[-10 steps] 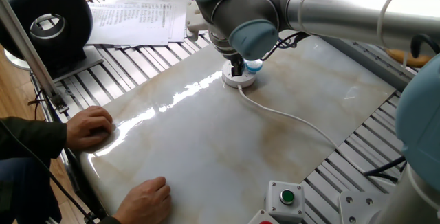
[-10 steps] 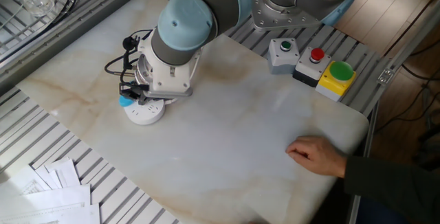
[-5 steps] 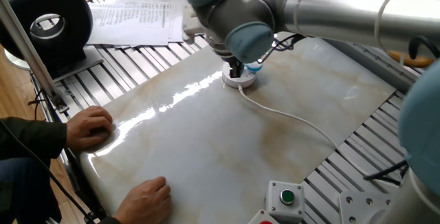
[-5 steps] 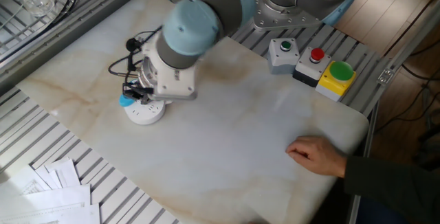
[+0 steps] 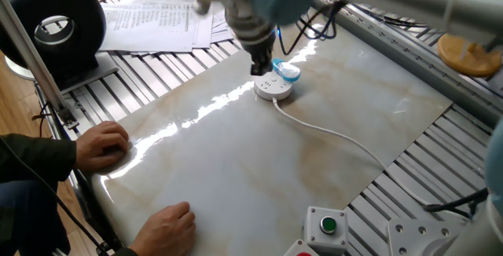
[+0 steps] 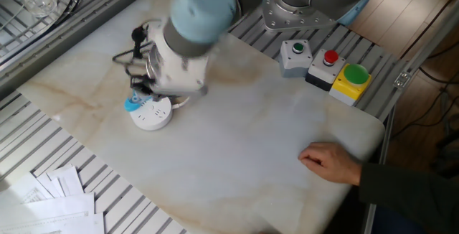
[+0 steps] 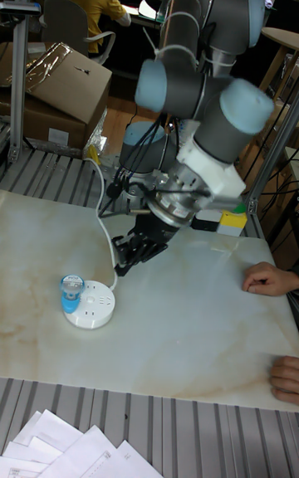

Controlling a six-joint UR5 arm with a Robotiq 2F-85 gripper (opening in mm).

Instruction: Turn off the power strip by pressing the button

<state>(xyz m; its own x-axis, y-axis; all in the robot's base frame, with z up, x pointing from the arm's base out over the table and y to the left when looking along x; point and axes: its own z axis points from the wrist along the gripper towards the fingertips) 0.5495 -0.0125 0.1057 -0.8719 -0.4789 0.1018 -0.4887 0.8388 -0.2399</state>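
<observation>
Hovering above the marble tabletop (image 6: 272, 148), the robot's gripper (image 7: 126, 258) hangs clear of the power strip (image 7: 88, 304), its dark fingertips tilted down toward the round white puck but not touching it in the tall fixed view. The fingers are together; the arm is blurred in both fixed views. The puck lies flat just below and beside the gripper, with the button (image 7: 70, 290), a light-blue nub, at the edge of the puck farthest from the fingertips. A white cord (image 5: 330, 134) trails away from the strip across the slab. Well apart from the gripper, near the slab's corner, stand a grey box with a green button (image 6: 295, 54) and a yellow box (image 6: 348, 82). A person's hand (image 6: 331, 162) rests on the slab's edge, also far from the gripper. Printed papers (image 5: 153, 24) lie off the slab.
</observation>
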